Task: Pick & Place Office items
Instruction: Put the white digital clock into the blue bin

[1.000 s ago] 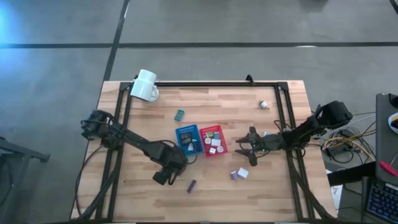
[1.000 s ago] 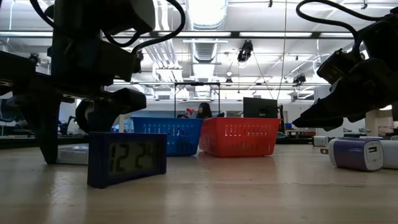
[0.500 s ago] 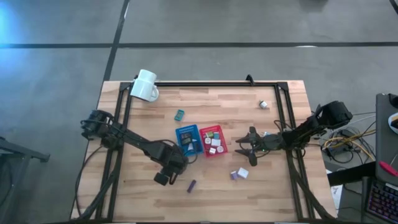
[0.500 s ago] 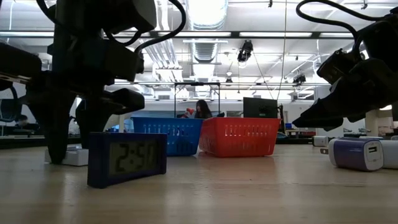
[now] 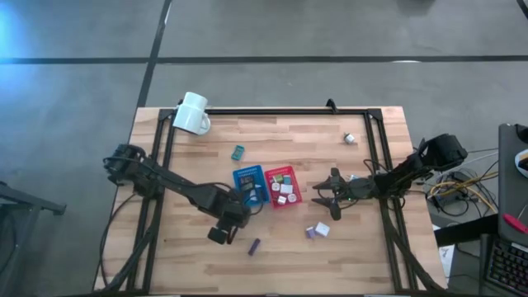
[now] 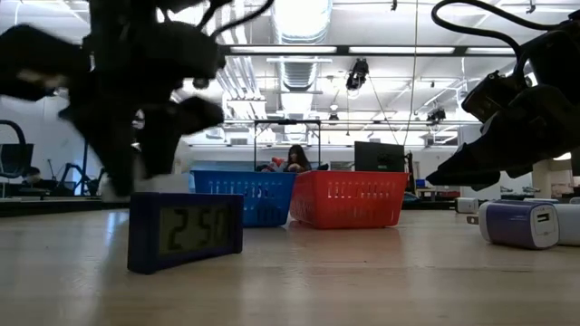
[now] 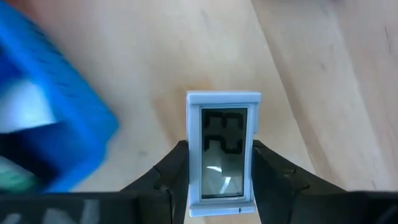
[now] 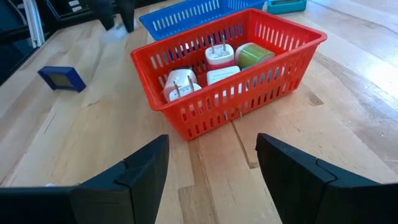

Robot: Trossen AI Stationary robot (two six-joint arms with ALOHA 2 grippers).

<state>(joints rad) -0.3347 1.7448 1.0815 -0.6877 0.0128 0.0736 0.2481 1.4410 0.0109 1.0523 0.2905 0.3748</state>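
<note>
While my left fingers (image 7: pixel 219 180) are pinched on the two long sides of a small white clock (image 7: pixel 223 152), its display faces my wrist camera and it hangs clear of the desk (image 7: pixel 311 74), with the blue basket (image 7: pixel 43 134) just off to one side of my grip. A second ago those fingers stood wider and lower around the white piece on the desk behind the dark blue clock (image 6: pixel 185 231); now they have closed on it and lifted it, and that spot is bare. The blue clock still stands upright in front, untouched. My right fingers (image 8: pixel 211 177) are spread, holding nothing, hovering just short of the red basket (image 8: pixel 227 93) with its white chargers (image 8: pixel 219 57) and a green piece (image 8: pixel 251 55); they have not moved.
</note>
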